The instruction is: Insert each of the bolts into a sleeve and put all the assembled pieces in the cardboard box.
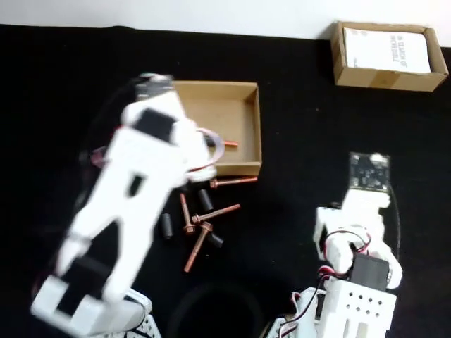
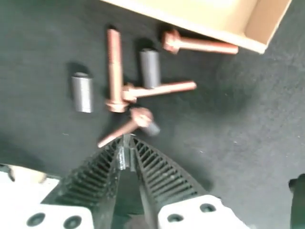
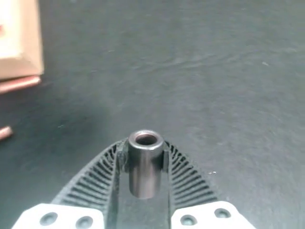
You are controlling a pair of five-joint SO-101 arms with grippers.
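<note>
One sleeve pinched in right fingers; left fingers pressed together over bolts. Likely bolt pickup: spread, grasp, thread into sleeve.

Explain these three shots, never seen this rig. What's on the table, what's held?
Two small white robot arms sit at a black table. The high view looks down from a fixed overhead camera; the two wrist views come from a camera on each arm's wrist. On the table lie copper bolts, short dark sleeves and an open cardboard box. The left gripper, shut, hangs above the bolts. The right gripper is shut on one sleeve, its bore facing the camera.
</note>
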